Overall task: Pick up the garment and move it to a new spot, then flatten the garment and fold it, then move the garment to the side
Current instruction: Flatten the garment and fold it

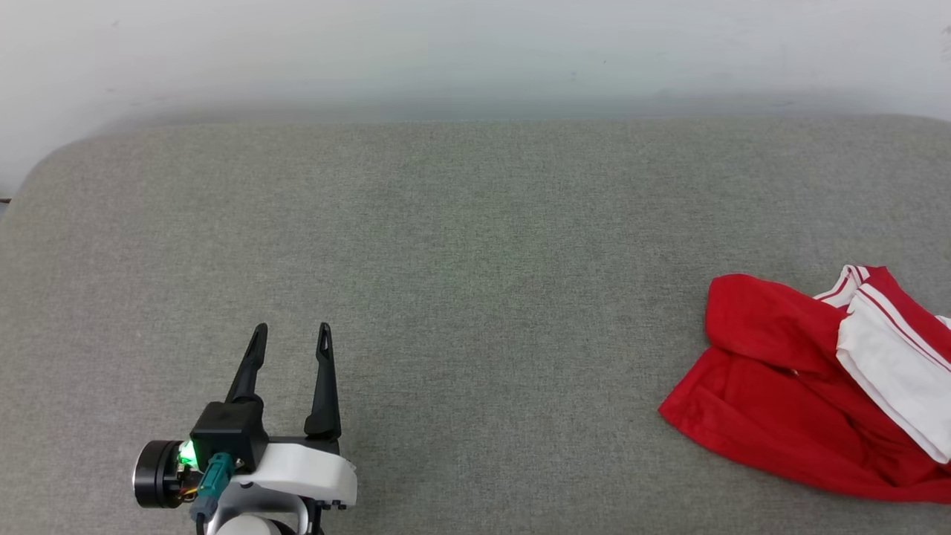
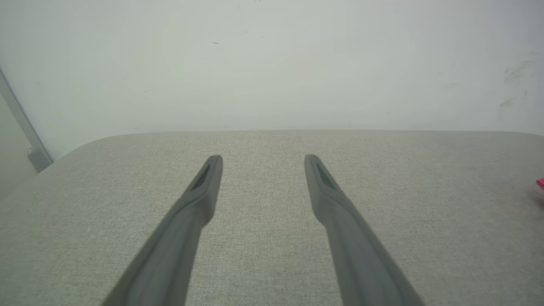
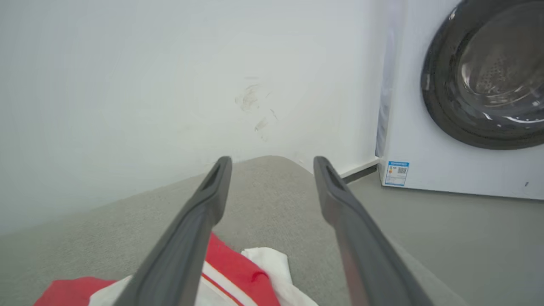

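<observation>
The garment (image 1: pixel 787 371), red with a white sleeve and striped trim, lies bunched at the right edge of the grey padded surface (image 1: pixel 461 260) in the head view. In the right wrist view the garment (image 3: pixel 238 272) sits below my right gripper (image 3: pixel 272 163), whose fingers stand wide apart with nothing between them, above the cloth. My left gripper (image 1: pixel 292 333) is at the lower left of the head view, open and empty, far from the garment. In the left wrist view my left gripper (image 2: pixel 263 161) points across bare surface, and a red sliver of the garment (image 2: pixel 540 183) shows at the right edge.
A pale wall (image 1: pixel 475 52) runs behind the surface. A white washing machine (image 3: pixel 463 97) with a dark round door stands on the floor beyond the surface's right end. The surface's far left corner (image 1: pixel 52 160) is rounded.
</observation>
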`<state>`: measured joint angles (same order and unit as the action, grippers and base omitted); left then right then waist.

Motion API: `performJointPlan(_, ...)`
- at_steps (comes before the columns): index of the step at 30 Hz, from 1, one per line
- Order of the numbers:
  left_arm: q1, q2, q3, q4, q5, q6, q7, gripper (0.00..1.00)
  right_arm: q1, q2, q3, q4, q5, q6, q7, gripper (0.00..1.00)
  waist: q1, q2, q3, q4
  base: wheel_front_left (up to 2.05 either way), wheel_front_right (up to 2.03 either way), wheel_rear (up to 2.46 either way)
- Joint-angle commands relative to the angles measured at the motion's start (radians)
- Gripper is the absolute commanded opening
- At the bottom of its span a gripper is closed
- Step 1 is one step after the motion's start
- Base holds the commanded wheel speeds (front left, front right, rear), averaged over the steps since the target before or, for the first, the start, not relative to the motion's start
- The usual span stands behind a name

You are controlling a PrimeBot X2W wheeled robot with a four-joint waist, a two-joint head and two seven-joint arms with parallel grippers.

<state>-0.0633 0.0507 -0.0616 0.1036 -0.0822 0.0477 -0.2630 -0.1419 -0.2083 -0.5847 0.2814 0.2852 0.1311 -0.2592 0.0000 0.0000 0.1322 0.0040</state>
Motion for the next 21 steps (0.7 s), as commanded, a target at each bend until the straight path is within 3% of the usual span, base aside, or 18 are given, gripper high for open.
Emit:
performJointPlan(1,0.012,-0.001,0.001,-0.003,0.006,0.001,-0.003,1.0,-0.001,-0.013,0.041,-0.082,-0.026,-0.001,0.031,1.0,0.0,0.0,-0.001,-0.002,0.0,0.0,0.0)
performJointPlan(5,0.011,-0.001,-0.004,-0.008,0.012,-0.003,-0.003,1.0,-0.002,-0.079,0.162,-0.244,-0.059,-0.001,0.139,1.0,0.0,0.0,-0.001,-0.001,0.0,0.0,0.0)
performJointPlan(10,0.0,-0.001,-0.011,-0.018,0.039,-0.012,-0.003,1.0,0.031,-0.22,0.328,-0.373,-0.026,-0.001,0.34,1.0,0.0,0.0,0.005,0.007,0.0,0.0,0.0)
performJointPlan(15,-0.01,-0.001,-0.014,-0.026,0.046,-0.013,-0.003,1.0,0.081,-0.35,0.464,-0.419,0.039,-0.001,0.535,1.0,0.0,0.0,0.016,0.018,0.0,0.0,0.0)
performJointPlan(21,-0.016,-0.001,-0.014,-0.033,0.046,-0.011,-0.003,1.0,0.107,-0.441,0.556,-0.401,0.091,-0.001,0.668,1.0,0.0,0.0,0.036,0.025,0.0,0.0,0.0)
